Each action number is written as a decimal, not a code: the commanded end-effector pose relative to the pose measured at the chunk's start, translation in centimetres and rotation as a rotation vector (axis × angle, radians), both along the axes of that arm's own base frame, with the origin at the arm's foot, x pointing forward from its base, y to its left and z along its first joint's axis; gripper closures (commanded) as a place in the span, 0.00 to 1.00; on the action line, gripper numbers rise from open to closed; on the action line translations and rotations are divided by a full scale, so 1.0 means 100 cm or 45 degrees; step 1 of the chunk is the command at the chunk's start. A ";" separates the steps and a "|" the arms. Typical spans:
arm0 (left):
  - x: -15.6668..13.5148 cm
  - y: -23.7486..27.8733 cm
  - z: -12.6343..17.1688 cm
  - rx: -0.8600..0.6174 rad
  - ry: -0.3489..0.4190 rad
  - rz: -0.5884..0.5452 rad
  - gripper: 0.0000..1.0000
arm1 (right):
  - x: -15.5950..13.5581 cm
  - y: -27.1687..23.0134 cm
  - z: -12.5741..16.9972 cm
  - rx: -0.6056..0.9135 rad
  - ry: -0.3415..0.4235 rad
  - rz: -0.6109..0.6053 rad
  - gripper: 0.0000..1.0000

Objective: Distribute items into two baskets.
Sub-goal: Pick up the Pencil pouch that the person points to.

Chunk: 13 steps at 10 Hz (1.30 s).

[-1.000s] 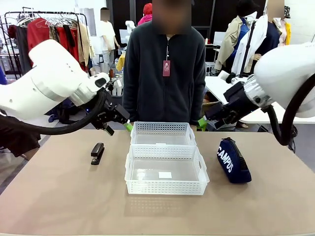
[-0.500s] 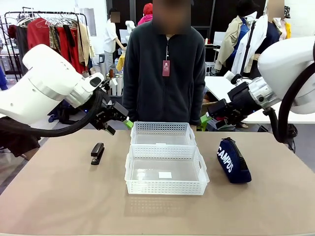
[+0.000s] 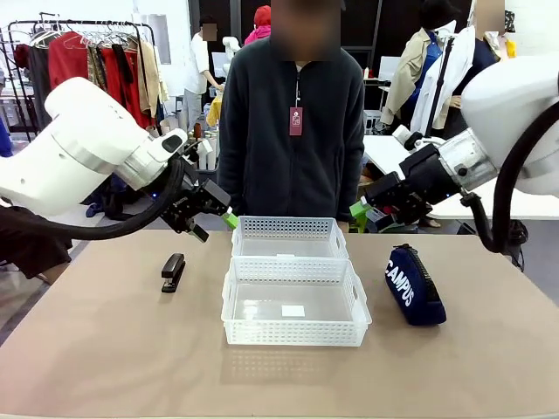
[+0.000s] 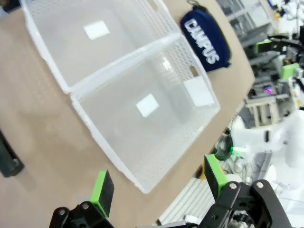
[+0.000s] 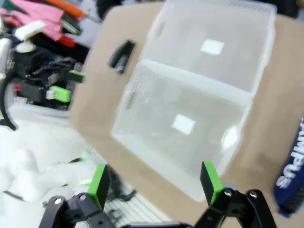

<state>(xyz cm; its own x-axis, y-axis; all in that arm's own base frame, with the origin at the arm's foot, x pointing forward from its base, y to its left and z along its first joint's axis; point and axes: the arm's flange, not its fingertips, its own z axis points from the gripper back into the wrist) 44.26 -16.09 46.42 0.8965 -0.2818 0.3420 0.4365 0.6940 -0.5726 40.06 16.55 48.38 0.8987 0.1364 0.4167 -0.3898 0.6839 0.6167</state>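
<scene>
In the front view the left gripper [image 3: 212, 225] hangs above the table's [image 3: 105, 349] far edge at middle left of the frame, its green-padded fingers spread wide and holding nothing. The black stapler [image 3: 173, 272] lies flat on the table below it and a little to its left, apart from the fingers. The right gripper [image 3: 365, 215] hangs at middle right, also spread wide and empty. The navy pouch [image 3: 414, 285] lies on the table below it and to the right, apart from it. The two baskets stand touching at the centre, the far basket [image 3: 288, 229] behind the near basket [image 3: 297, 336], and both hold nothing but a white label. In the left wrist view the stapler [image 4: 7, 159] sits at the left edge, outside the finger gap, and the pouch [image 4: 206, 40] lies at upper right. In the right wrist view the pouch [image 5: 292, 166] is cut off by the right edge, beside the right-hand finger. A person [image 3: 293, 131] stands behind the table.
</scene>
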 end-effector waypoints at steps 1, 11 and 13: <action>0.015 0.003 0.021 -0.124 0.133 -0.051 0.00 | 0.019 -0.004 0.016 0.285 0.219 0.070 0.00; 0.026 0.083 0.073 -0.892 0.149 -0.083 0.00 | 0.087 -0.087 0.059 1.018 0.622 -0.062 0.00; 0.030 0.094 0.067 -0.928 0.141 -0.073 0.00 | 0.097 -0.106 0.055 1.056 0.655 -0.130 0.00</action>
<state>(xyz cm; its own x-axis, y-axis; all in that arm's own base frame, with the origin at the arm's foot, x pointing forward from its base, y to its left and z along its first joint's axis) 47.16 -6.87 53.50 0.9357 -0.0795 0.3437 0.3519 0.1406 -0.9254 48.94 6.22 53.34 0.9932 -0.0989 -0.0610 0.0619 0.0065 0.9981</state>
